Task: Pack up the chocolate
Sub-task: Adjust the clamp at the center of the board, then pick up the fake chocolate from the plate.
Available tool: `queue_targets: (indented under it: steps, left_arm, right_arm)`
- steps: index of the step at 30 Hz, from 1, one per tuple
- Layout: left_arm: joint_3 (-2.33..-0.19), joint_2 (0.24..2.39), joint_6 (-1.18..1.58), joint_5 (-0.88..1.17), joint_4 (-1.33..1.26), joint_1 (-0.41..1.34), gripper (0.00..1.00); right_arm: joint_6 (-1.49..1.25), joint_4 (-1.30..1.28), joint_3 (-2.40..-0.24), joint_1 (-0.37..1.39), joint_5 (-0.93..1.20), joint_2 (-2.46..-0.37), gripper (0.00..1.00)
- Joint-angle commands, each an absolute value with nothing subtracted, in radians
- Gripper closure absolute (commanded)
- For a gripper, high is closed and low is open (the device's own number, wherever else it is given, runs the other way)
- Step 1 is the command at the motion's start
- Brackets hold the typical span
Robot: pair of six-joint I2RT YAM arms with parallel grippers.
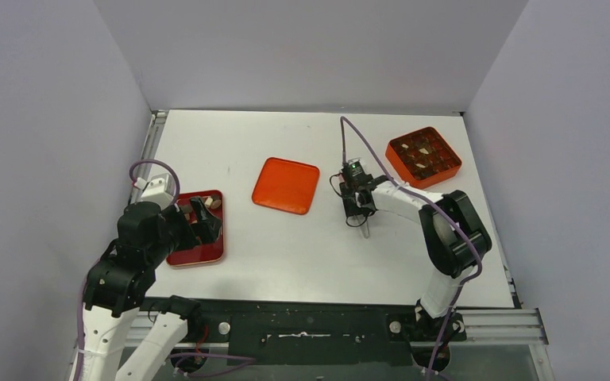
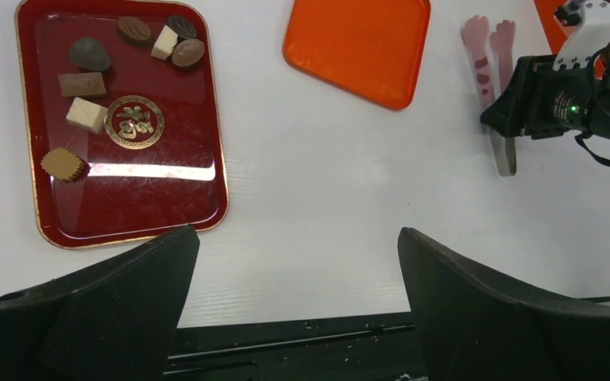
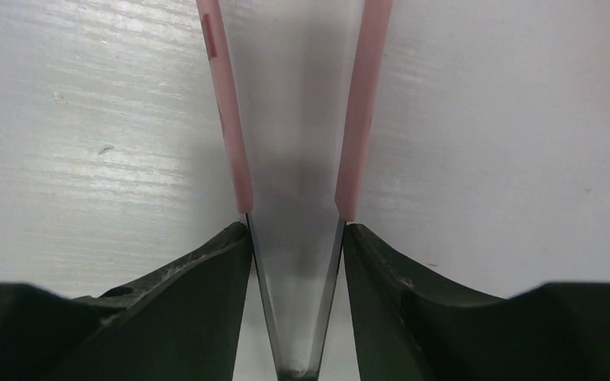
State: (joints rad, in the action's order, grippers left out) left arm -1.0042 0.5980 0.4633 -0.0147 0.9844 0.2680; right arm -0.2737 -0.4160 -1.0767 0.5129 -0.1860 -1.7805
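Several chocolate pieces [image 2: 87,115], dark, brown and cream, lie on a red tray [image 2: 143,190] at the left. More chocolate sits in the compartments of the orange box [image 1: 423,156] at the back right. My left gripper [image 2: 298,238] hangs open above the table by the tray's near corner, with nothing between its fingers. At mid-table my right gripper [image 3: 295,230] is shut on the pink tongs [image 3: 230,119], pointing down at the white surface. Its fingers [image 3: 206,278] press on the tongs' two metal arms, which spread apart with nothing between them.
A flat orange lid [image 1: 286,185] lies on the table between the tray and my right gripper [image 1: 358,213]. The box stands near the right wall. White walls close in the table on three sides.
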Motion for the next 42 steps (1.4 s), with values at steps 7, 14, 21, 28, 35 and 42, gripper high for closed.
queue_targets:
  steps: [7,14,21,28,35,42]
  left_arm:
    - [-1.053,0.614,0.426,-0.02,0.952,0.272,0.03]
    - [-1.064,0.638,0.433,-0.004,0.978,0.273,0.03]
    - [-1.034,0.645,0.414,0.016,0.97,0.272,0.03]
    - [-1.031,0.659,0.449,0.0,0.944,0.272,0.07]
    - [-1.037,0.753,0.483,0.068,0.885,0.271,0.14]
    - [-1.047,0.857,0.6,0.277,0.67,0.266,0.15]
  right_arm:
    - [-0.293,-0.324,-0.986,0.526,-0.255,-1.749,0.53]
    - [-0.289,-0.309,-0.974,0.533,-0.243,-1.758,0.62]
    - [-0.274,-0.413,-1.056,0.58,-0.26,-1.655,0.68]
    - [-0.269,-0.569,-1.12,0.654,-0.246,-1.514,0.67]
    - [-0.286,-0.601,-1.149,0.817,-0.185,-1.381,0.66]
    - [-0.305,-0.507,-1.171,0.993,-0.114,-1.344,0.65]
